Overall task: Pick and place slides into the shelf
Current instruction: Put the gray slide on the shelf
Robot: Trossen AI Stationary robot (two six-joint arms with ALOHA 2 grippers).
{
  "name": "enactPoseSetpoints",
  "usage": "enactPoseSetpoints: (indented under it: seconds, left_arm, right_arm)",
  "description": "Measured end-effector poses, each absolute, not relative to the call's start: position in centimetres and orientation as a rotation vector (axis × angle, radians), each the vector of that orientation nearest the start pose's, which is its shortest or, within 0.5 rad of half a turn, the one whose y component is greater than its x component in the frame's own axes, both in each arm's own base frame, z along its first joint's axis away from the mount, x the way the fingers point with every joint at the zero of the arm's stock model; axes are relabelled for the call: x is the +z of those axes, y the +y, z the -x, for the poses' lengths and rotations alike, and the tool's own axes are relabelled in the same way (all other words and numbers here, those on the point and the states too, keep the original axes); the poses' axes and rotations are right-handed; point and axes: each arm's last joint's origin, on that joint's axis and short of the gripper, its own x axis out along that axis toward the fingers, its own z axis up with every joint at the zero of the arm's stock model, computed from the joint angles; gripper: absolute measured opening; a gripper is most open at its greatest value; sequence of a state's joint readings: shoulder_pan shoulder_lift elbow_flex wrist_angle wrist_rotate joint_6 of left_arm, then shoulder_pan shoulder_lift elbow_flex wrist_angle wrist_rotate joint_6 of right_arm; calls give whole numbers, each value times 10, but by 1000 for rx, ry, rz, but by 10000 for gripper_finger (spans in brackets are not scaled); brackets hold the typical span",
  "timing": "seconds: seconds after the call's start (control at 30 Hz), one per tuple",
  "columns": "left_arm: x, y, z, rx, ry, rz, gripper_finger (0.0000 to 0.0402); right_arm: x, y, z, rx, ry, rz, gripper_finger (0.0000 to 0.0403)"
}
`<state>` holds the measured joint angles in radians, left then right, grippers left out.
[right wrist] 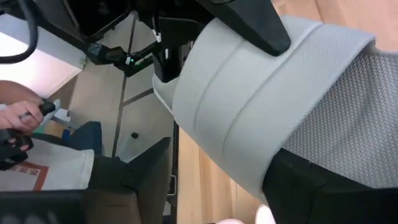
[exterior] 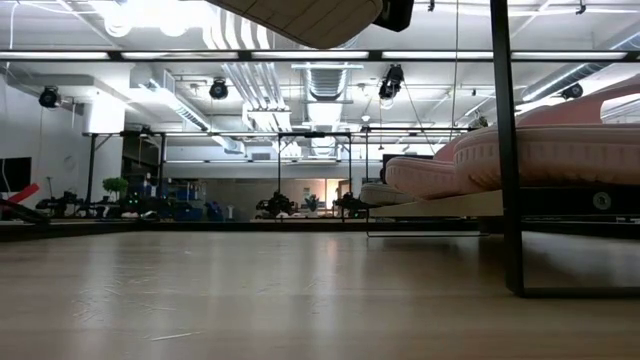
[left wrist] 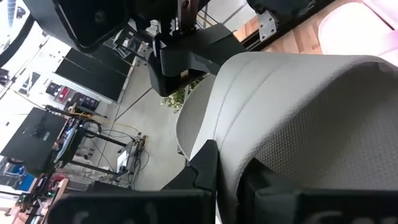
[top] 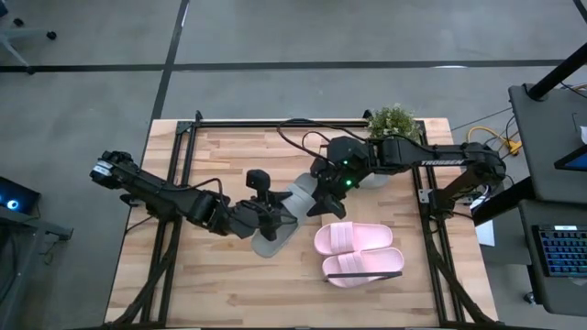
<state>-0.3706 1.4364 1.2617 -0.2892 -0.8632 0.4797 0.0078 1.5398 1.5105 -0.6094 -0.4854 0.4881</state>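
Holding grey-green slide (top: pixel 286 213) mid-table between both arms: left gripper (top: pixel 266 216) clamped on it, right gripper (top: pixel 327 195) straddling strap, jaws part-open, grip unclear. Pink pair (top: pixel 358 253) on shelf (top: pixel 396 275). Risk: both pulling, slide twists or drops during handover.

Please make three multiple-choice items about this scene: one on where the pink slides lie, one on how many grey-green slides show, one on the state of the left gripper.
1. The pink slides lie:
A. on the shelf, side by side
B. on the floor
C. stacked on the plant

2. Grey-green slides in the high view:
A. none
B. one
C. two

3. The left gripper is:
A. open and empty
B. shut on a grey-green slide
C. out of view

Answers: 1 A, the pair rests on the board. 2 C, one between the grippers, one on the shelf. 3 B, its fingers clamp the strap in its wrist view.
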Motion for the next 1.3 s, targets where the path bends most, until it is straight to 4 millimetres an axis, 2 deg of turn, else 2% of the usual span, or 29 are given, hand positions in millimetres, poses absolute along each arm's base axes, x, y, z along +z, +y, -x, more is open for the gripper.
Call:
enactPoseSetpoints:
  seconds: [0.13, 0.4, 0.47, 0.77, 1.3]
  left_arm:
    - [343, -91, -301, 399, 493, -731, 0]
    - [348, -89, -304, 421, 458, -703, 0]
    - [348, -89, -304, 423, 458, -702, 0]
    - [347, -88, -304, 424, 465, -706, 18]
    - [340, -86, -303, 423, 494, -692, 108]
  right_arm:
    - [361, 16, -335, 299, 755, -649, 173]
    - [360, 16, -335, 298, 759, -655, 39]
    - [360, 16, -336, 300, 754, -653, 18]
    - [359, 15, -335, 254, 761, -641, 10]
    - [356, 12, -331, 154, 785, -604, 9]
